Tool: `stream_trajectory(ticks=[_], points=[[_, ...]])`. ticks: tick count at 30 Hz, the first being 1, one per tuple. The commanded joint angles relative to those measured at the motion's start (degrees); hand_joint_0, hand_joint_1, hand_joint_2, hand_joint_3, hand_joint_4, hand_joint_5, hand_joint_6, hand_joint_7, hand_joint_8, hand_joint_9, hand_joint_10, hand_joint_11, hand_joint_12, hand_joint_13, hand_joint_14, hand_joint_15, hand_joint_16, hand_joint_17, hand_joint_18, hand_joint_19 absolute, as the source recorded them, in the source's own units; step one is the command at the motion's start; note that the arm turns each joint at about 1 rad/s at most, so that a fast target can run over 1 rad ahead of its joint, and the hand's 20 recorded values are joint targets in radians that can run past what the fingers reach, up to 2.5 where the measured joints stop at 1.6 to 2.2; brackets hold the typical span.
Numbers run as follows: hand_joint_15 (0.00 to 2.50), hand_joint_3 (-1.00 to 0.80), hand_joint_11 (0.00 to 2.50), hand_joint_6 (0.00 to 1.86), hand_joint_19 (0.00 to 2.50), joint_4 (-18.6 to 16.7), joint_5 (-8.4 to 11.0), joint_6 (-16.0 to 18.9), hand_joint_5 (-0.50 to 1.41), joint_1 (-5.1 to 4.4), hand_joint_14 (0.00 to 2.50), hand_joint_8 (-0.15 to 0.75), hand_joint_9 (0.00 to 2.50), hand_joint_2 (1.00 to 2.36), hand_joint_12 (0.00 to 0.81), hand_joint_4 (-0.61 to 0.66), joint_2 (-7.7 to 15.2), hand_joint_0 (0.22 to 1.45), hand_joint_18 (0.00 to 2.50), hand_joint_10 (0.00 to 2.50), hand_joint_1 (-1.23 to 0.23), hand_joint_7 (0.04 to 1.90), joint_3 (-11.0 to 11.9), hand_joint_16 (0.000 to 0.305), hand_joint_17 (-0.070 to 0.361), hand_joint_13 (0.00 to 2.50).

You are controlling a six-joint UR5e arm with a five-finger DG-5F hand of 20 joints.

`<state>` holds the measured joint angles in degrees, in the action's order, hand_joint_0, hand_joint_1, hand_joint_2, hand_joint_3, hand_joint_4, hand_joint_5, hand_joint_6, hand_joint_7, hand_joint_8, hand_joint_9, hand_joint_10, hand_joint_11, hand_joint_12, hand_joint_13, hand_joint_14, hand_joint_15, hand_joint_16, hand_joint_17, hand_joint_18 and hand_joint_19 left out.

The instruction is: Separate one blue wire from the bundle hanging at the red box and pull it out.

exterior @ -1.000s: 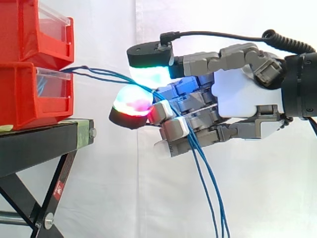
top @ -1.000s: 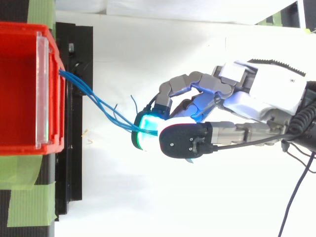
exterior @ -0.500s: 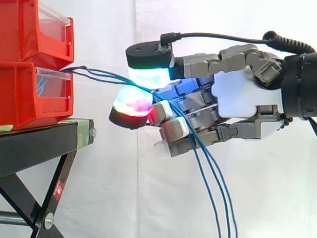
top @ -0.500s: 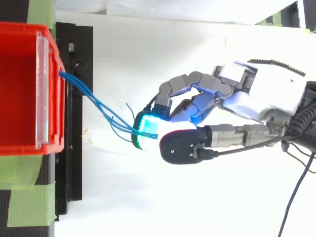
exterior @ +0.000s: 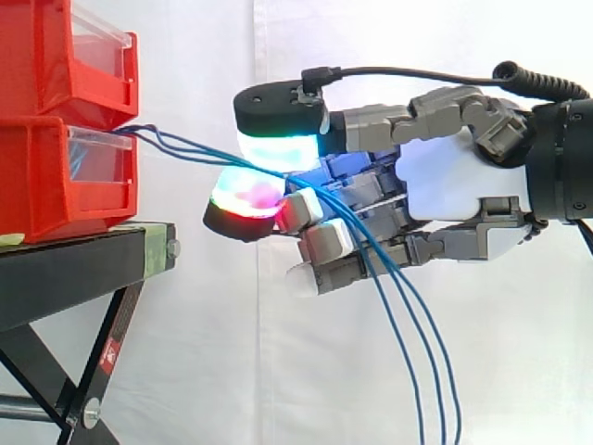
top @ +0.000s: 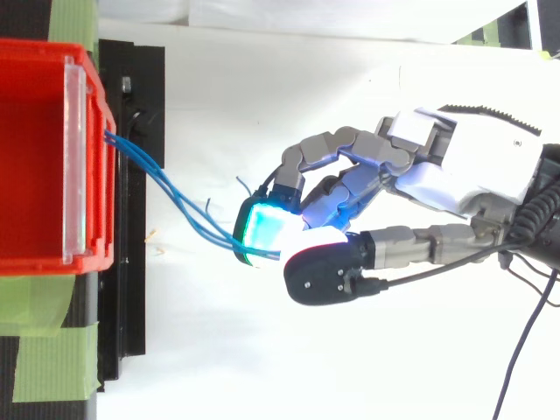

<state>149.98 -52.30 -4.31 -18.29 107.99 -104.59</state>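
Note:
A bundle of thin blue wires [exterior: 199, 148] leaves the front of the lower red box [exterior: 46, 176] and runs right to my hand [exterior: 454, 185]. The strands pass between the thumb pad [exterior: 278, 148], glowing white and green, and a curled fingertip [exterior: 246, 195] glowing red, then drape over the lower fingers and hang down as three spread strands. From above, the wires [top: 175, 197] fan out from the box [top: 35, 157] and run over the cyan pad to end under the thumb, with the thumb set off to one side of my hand [top: 472, 166]. The hand is shut on the blue wires.
A second red bin [exterior: 56, 56] is stacked on the lower one. Both rest on a black stand [exterior: 74, 269] with angled legs below. Green tape [top: 52, 350] lies beside the box. A white curtain hangs behind everything.
The thumb has slid sideways off the fingertip pad, seen from above. The hanging strands have swung right and spread apart. The hand's place is nearly unchanged.

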Motion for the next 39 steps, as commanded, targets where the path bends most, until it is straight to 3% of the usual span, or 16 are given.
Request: stream_trajectory(ticks=[1, 8, 19, 22, 32, 39], points=[[1.28, -0.23, 1.41, 0.90, 0.51, 0.0, 0.00, 0.0, -0.26, 0.01, 0.02, 0.320, 0.83, 1.02, 0.328, 0.24, -0.1, 0.78, 0.66, 0.01, -0.95, 1.02, 0.0, 0.028, 0.063, 1.16], [1.30, 0.03, 1.40, 0.89, 0.56, 0.0, 0.09, 0.2, -0.26, 0.01, 0.02, 0.318, 0.83, 1.04, 0.317, 0.24, -0.1, 0.77, 0.60, 0.01, -0.86, 0.99, 0.0, 0.026, 0.058, 1.15], [1.32, -0.14, 1.39, 0.89, 0.55, 0.0, 0.09, 0.0, -0.25, 0.01, 0.02, 0.330, 0.89, 1.03, 0.321, 0.25, -0.1, 0.69, 0.66, 0.01, -0.76, 0.99, 0.0, 0.026, 0.059, 1.19], [1.32, -0.23, 1.41, 0.88, 0.58, 0.0, 0.09, -0.1, -0.25, 0.01, 0.02, 0.335, 0.89, 1.02, 0.334, 0.26, 0.0, 0.59, 0.65, 0.01, -0.72, 1.02, 0.0, 0.029, 0.065, 1.19], [1.29, -0.45, 1.41, 0.86, 0.57, 0.0, 0.00, -0.1, -0.25, -0.16, 0.02, 0.353, 0.87, 1.00, 0.352, 0.28, -0.1, 0.53, 0.66, 0.01, -0.74, 1.02, 0.0, 0.034, 0.077, 1.18], [1.29, -0.35, 1.40, 0.86, 0.59, 0.0, 0.00, -0.2, -0.25, -0.25, 0.02, 0.343, 0.87, 1.01, 0.338, 0.27, -0.1, 0.57, 0.66, 0.01, -0.77, 1.02, 0.0, 0.033, 0.075, 1.18]])
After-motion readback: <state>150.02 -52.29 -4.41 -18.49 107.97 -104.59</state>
